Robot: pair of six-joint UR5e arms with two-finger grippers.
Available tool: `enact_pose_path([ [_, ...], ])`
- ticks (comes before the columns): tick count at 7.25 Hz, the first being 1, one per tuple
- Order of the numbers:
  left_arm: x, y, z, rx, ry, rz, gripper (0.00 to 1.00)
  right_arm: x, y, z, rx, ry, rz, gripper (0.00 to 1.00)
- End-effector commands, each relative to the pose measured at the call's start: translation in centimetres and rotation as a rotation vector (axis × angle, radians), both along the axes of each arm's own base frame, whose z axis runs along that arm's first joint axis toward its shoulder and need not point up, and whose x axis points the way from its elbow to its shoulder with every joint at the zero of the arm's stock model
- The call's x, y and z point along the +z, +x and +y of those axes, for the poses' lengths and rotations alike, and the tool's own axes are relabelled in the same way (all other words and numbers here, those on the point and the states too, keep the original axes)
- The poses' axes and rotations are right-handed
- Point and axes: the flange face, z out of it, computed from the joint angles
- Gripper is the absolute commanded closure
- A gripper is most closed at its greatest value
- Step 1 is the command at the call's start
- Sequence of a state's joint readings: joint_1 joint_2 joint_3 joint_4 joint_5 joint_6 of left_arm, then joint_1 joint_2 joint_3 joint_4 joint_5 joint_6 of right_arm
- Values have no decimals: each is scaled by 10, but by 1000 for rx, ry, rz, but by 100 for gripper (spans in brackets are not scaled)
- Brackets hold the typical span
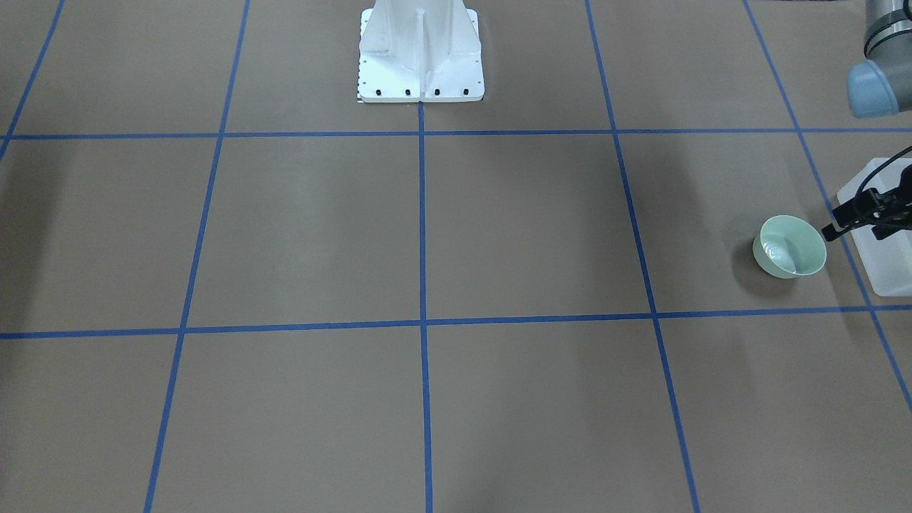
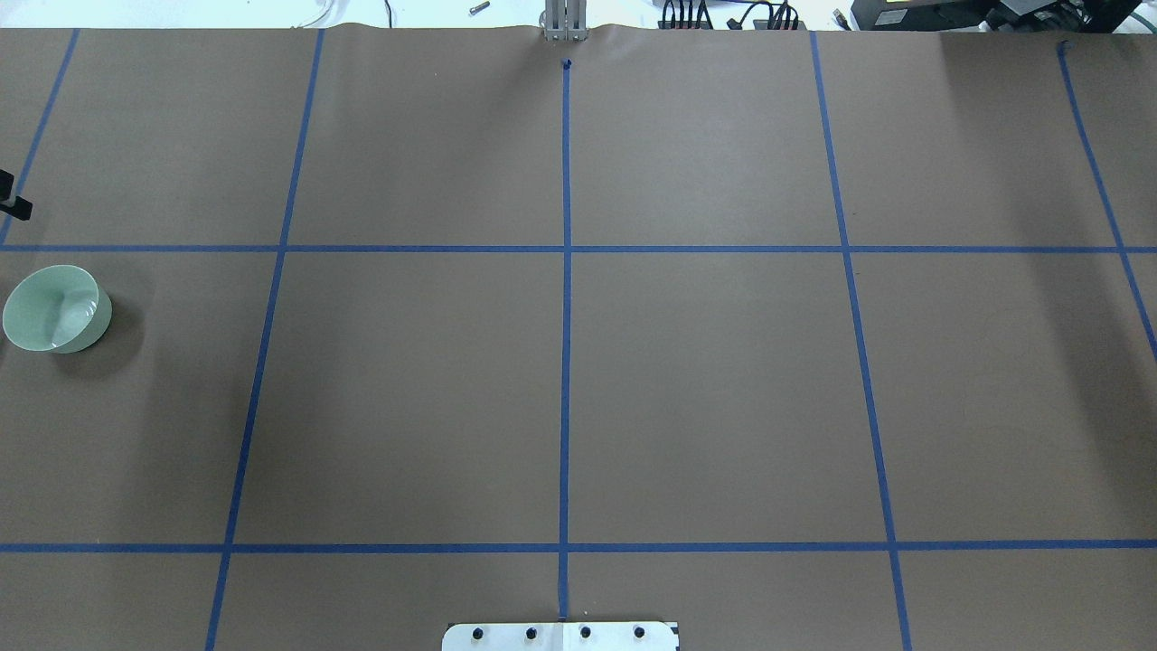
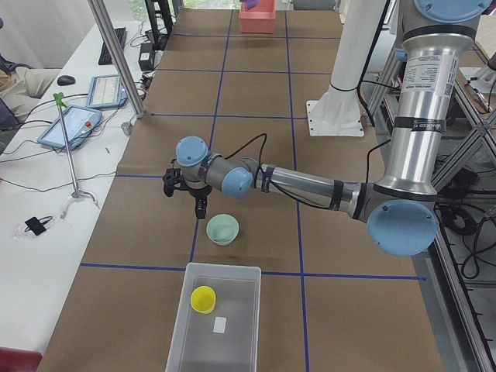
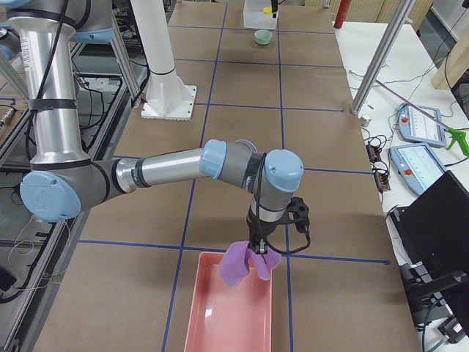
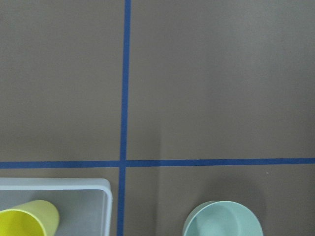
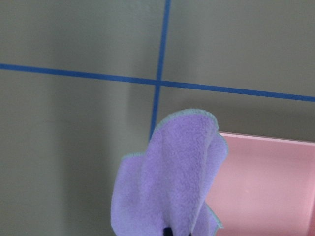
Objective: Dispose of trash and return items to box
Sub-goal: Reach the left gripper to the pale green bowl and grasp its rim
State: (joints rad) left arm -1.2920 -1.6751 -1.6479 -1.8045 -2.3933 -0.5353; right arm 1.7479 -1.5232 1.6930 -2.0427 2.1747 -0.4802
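While our right fingers (image 4: 257, 243) pinch the purple fleece cloth (image 4: 238, 265) over the pink tray (image 4: 227, 323), our left fingers (image 3: 200, 206), which are wide open, should next lift the pale-green bowl (image 1: 789, 246) into the neighbouring frosted-white plastic box (image 3: 223, 267).

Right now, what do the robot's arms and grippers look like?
Both the left arm and right arm are silver tubes with pale blue rounded joints and black bands. The left gripper and right gripper are black, with thin black cables.
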Motion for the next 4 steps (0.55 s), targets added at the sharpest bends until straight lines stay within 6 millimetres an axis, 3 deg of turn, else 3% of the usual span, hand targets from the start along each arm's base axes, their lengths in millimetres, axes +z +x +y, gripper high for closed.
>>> enact_pose_path([
  [1, 11, 26, 5, -3, -8, -77, 2, 95, 3, 50, -28, 10, 1, 100],
  [2, 13, 42, 8, 8, -12, -74, 2, 125, 2, 54, -26, 20, 2, 100],
  [3, 17, 63, 13, -7, -21, -127, 2, 141, 1, 56, -27, 27, 3, 100],
  [4, 17, 86, 18, -12, -19, -145, 2, 144, 1, 56, -27, 28, 5, 100],
])
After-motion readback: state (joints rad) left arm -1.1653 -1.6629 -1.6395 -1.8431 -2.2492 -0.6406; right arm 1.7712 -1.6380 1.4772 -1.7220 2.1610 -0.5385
